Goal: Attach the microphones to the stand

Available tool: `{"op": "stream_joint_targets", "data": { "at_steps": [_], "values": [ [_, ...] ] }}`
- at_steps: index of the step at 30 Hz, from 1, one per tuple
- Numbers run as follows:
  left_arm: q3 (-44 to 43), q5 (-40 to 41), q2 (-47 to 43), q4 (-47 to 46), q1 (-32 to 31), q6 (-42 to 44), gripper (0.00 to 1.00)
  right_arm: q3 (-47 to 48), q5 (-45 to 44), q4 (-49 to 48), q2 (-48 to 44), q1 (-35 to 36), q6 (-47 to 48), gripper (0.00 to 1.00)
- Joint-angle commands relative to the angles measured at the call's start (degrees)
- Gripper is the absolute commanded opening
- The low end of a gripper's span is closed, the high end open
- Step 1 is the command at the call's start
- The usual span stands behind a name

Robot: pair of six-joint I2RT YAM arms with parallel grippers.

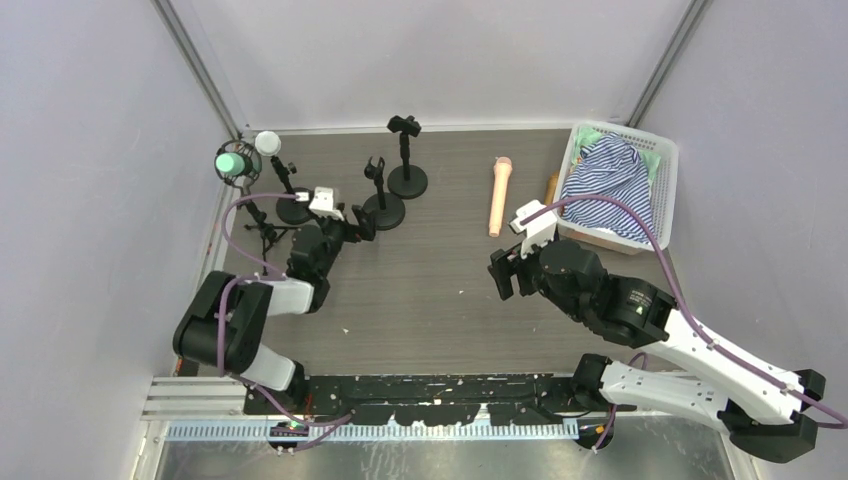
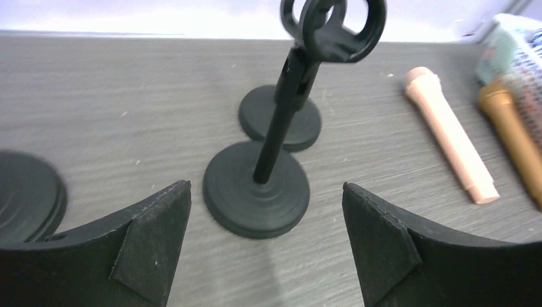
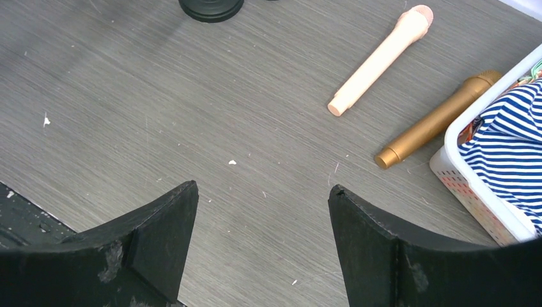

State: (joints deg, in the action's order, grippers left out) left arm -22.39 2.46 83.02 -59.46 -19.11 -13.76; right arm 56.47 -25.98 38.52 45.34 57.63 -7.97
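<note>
Table (image 3: 128,96) of grey woodgrain bears smooth cylindrical peach-pink microphone (image 3: 381,59) and golden-brown microphone (image 3: 438,119); left gripper (image 2: 266,217), by disc-based black stand (image 2: 281,121), and right gripper (image 3: 262,211) gape empty.

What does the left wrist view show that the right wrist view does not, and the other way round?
Only the left wrist view: the left pincer, open, facing an empty stand with its clip on top. Only the right wrist view: the right pincer, open above the table, and the golden-brown microphone in full length. Both: the peach-pink microphone, the golden-brown one, and the basket with striped cloth.
</note>
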Motion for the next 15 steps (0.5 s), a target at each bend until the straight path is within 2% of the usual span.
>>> {"op": "stream_joint_targets", "data": {
  "at_steps": [1,2,5,11,15],
  "values": [
    [-3.07,-20.13,6.84,-18.48,5.66,-2.27,0.88,0.11,1.07,-0.65,-1.40,-0.23,-1.40,0.80],
    [-3.61,-23.02,8.93,-21.56,6.93,-3.17,0.88,0.18,1.14,-0.57,-1.31,-0.25,-1.39,0.80],
    [-7.40,-33.52,13.37,-22.54,9.37,-3.77,0.84,0.37,1.36,-0.19,-1.05,-0.28,-1.06,0.80],
    [-12.84,-39.23,18.71,-22.54,11.07,-0.59,0.82,1.02,1.52,1.56,-0.97,-0.31,-0.72,0.80],
    [-16.23,-43.89,21.08,-22.54,12.84,-0.40,0.74,0.68,1.21,2.08,-1.69,-0.24,-0.62,0.80]
  ]
}}
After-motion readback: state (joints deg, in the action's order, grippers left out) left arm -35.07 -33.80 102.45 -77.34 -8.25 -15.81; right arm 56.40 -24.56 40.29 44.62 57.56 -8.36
